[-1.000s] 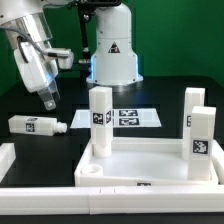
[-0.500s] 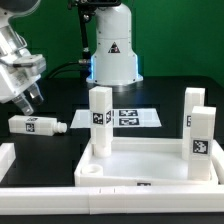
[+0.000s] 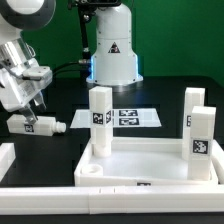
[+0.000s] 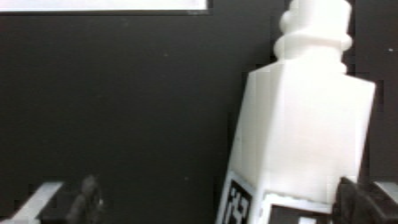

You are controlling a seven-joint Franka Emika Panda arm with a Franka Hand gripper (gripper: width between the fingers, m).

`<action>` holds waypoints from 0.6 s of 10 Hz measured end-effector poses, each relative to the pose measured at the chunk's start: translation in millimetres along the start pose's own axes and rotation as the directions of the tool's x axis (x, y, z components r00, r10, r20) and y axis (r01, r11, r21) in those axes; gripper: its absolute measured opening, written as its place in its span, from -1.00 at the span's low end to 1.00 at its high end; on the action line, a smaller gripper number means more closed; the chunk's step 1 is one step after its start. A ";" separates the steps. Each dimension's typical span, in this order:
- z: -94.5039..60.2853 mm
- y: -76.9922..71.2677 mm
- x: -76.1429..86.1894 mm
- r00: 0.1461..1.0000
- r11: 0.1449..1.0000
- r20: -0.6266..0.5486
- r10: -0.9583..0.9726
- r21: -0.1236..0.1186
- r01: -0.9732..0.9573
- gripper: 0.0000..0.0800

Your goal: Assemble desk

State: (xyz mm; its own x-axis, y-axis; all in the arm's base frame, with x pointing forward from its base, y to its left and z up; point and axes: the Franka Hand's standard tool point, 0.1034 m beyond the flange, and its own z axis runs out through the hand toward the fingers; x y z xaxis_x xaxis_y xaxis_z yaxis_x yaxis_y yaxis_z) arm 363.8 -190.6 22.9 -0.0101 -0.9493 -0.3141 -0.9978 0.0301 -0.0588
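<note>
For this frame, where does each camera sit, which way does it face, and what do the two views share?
Exterior view: off the arm, low at the table's edge, facing the tabletop panel with three upright legs; the arm and tool show at that view's left.
Wrist view: on the wrist, looking down at the black table; dark fingertips frame the picture.
Shared: the loose leg lying on the table.

White tabletop panel [image 3: 150, 165] and legs [image 3: 99, 120] with black-and-white square tags, black table [image 3: 60, 100].

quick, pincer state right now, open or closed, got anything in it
pincer: open and empty, its fingers either side of the loose leg lying on the table, not closed on it.
</note>
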 end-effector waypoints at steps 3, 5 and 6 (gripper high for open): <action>0.0 -22.9 3.1 1.000 1.000 -0.008 0.017 0.004 -0.017 0.62; 0.6 -25.0 2.5 1.000 1.000 -0.010 0.020 -0.001 -0.020 0.62; 1.1 -24.7 2.6 1.000 1.000 -0.011 0.022 -0.002 -0.022 0.62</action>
State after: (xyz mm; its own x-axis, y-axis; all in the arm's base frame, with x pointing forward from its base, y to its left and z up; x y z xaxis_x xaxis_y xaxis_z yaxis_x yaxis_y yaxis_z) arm 388.5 -193.5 22.5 -0.0331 -0.9518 -0.3048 -0.9974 0.0508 -0.0502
